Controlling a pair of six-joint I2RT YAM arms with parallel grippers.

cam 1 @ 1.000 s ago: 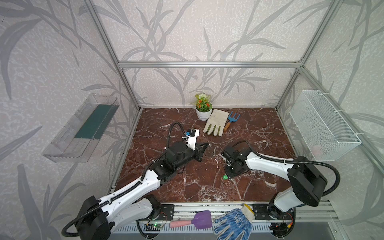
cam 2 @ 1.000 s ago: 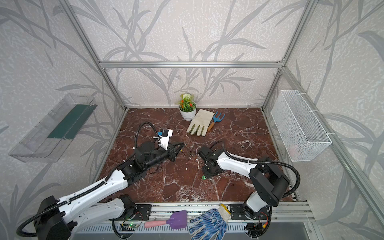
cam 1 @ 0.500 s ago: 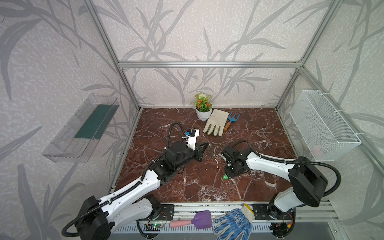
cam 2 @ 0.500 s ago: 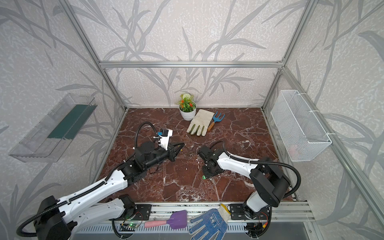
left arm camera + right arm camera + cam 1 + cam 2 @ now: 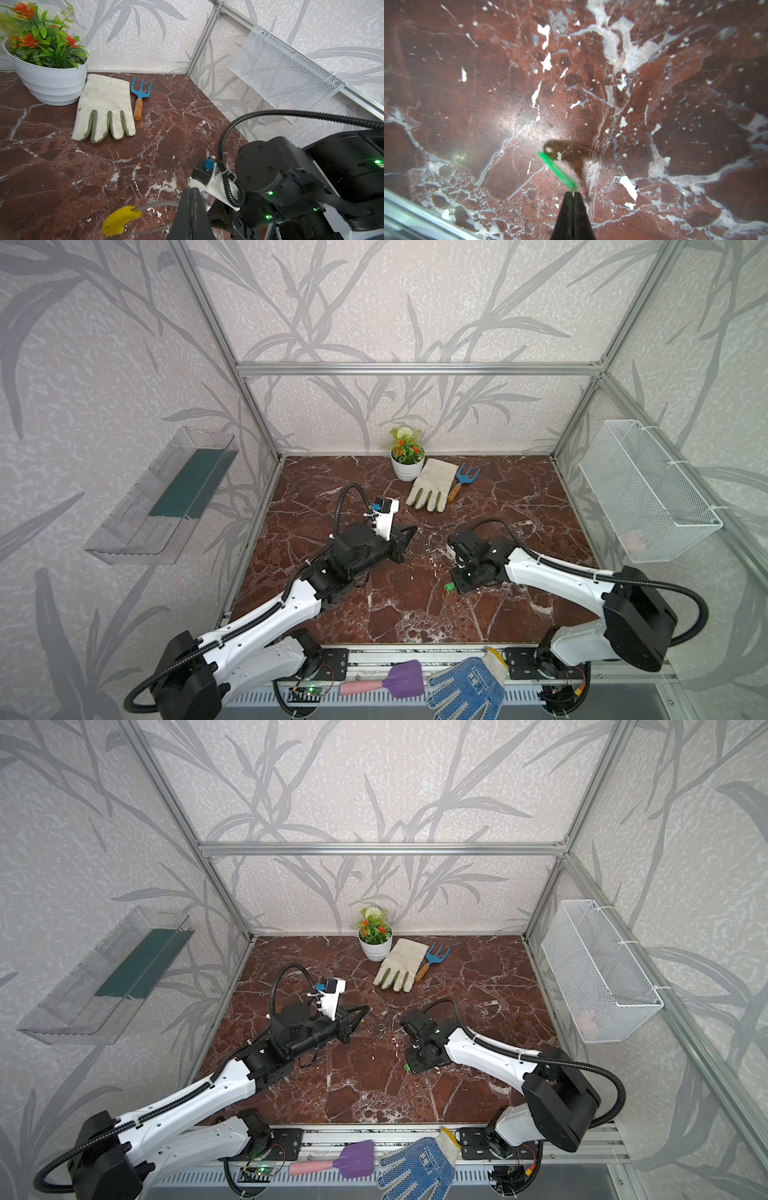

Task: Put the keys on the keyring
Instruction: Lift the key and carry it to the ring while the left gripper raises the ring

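My left gripper (image 5: 191,204) is shut on the thin grey hoop of the keyring (image 5: 158,204). The hoop's yellow sleeve (image 5: 119,220) sticks out to one side of the jaws, just above the marble floor. In both top views this gripper (image 5: 409,531) (image 5: 362,1011) sits left of centre. My right gripper (image 5: 573,194) points down, shut on the metal loop end of the green keys tag (image 5: 557,169). The tag shows edge-on and casts a separate shadow on the floor. In both top views the keys tag (image 5: 449,586) (image 5: 407,1068) peeks out beside the right gripper (image 5: 455,587).
At the back stand a white flower pot (image 5: 407,467), a cream glove (image 5: 432,485) and a blue hand rake (image 5: 464,481). A wire basket (image 5: 648,493) hangs on the right wall and a clear shelf (image 5: 166,497) on the left. A purple trowel (image 5: 395,680) and a blue glove (image 5: 465,691) lie on the front rail.
The left arm keeps its place, but the right arm's elbow has moved to the right. The green tag at the right gripper has shifted only very slightly.
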